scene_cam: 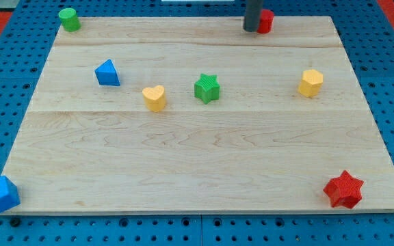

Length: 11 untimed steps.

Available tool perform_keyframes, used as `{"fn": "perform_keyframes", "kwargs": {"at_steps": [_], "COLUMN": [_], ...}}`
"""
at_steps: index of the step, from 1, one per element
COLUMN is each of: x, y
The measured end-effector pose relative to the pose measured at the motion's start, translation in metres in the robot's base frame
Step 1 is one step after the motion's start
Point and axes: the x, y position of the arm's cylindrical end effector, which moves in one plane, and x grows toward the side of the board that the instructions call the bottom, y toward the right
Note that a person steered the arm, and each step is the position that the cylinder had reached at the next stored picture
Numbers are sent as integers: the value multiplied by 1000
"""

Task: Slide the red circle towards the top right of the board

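The red circle stands at the board's top edge, right of the middle, partly hidden by my rod. My tip touches the red circle's left side. The rod comes down from the view's top. The top right corner of the wooden board lies further to the view's right of the red circle.
A green circle sits at the top left corner. A blue triangle, a yellow heart, a green star and a yellow hexagon lie across the middle. A blue block is at the bottom left, a red star at the bottom right.
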Motion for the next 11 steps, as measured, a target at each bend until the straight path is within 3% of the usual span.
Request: {"fn": "perform_keyframes", "kwargs": {"at_steps": [1,4,9,11], "x": [-20,3,-5,3], "y": [-15,28,106,1]}}
